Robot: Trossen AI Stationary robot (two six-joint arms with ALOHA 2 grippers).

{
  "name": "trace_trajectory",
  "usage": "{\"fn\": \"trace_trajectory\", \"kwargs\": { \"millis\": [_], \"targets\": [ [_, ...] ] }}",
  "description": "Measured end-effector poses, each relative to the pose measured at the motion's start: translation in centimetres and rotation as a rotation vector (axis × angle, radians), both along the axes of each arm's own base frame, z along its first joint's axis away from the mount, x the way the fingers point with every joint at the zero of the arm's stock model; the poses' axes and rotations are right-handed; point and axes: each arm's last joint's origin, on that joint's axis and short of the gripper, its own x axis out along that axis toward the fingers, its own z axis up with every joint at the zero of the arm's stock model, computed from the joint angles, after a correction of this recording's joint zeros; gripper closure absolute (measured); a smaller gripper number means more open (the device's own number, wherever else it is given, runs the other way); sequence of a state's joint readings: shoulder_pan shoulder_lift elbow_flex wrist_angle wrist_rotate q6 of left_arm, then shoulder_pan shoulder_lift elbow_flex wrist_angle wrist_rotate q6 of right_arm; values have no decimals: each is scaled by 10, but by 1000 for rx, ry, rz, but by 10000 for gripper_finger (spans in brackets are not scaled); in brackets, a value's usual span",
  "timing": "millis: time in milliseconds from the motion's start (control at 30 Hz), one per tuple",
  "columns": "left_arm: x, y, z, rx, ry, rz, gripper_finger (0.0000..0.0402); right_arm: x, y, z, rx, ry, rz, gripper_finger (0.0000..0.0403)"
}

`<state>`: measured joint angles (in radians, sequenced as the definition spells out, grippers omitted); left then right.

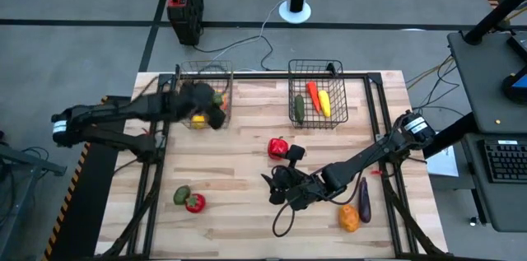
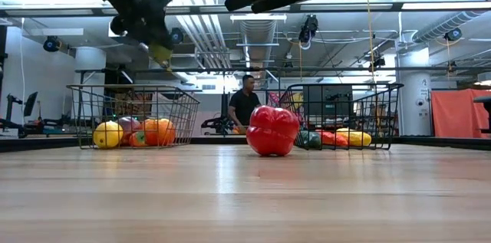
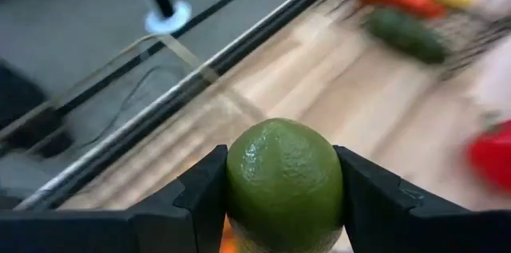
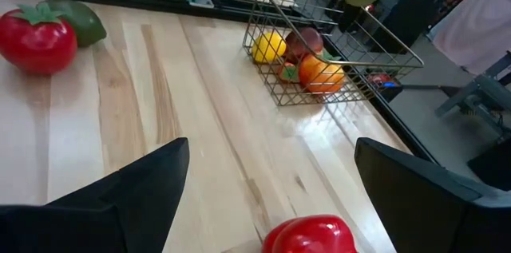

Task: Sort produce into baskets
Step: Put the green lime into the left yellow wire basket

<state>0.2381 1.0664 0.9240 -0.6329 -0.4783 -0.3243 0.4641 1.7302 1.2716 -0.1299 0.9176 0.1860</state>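
Note:
My left gripper (image 1: 216, 106) is above the left wire basket (image 1: 188, 72) and is shut on a green lime (image 3: 283, 181). This basket holds yellow, orange and red fruits (image 2: 130, 132). The right wire basket (image 1: 336, 70) holds a green cucumber (image 1: 299, 109), a red-orange piece and a yellow piece. My right gripper (image 4: 271, 173) is open and empty, high over the table just near of a red pepper (image 1: 278, 147), which rests on the wood. A red tomato (image 1: 195, 203) and a green piece (image 1: 181, 194) lie near left. A purple eggplant (image 1: 364, 198) and an orange piece (image 1: 349, 217) lie near right. My left gripper pinches the lime by its two opposite sides (image 3: 239, 185) between its two fingers (image 3: 200, 197). The lime bulges out past the fingertips. It is lifted clear, above the left basket's fruits (image 2: 157, 47).
A red-and-black box (image 1: 184, 2) stands on the floor beyond the table's far edge. A white-based pole (image 1: 296, 6) stands there too. A person (image 2: 244, 105) is far behind the table. Bare wood lies between the baskets and in the table's middle.

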Motion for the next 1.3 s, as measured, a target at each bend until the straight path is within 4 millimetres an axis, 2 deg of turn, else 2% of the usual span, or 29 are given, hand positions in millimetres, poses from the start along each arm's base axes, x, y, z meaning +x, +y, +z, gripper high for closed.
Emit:
{"fn": "trace_trajectory", "kwargs": {
  "millis": [167,400,567,700,867,1300],
  "targets": [
    [-4,41,-3,-52,116,-3,226,0,0,0,0,0,0,53],
    [-8,91,-28,-116,234,49,226,0,0,-1,6,-3,-3,53],
    [-7,115,-47,-174,266,36,226,0,0,-1,11,-5,-6,53],
    [-7,127,-61,-199,317,50,225,0,0,-1,11,-5,-8,53],
    [-2,134,-72,-213,360,26,217,1,-2,-1,11,-5,-13,53],
    [22,158,-60,-175,368,-2,213,2,-5,-2,25,-13,-26,53]
  ]
}}
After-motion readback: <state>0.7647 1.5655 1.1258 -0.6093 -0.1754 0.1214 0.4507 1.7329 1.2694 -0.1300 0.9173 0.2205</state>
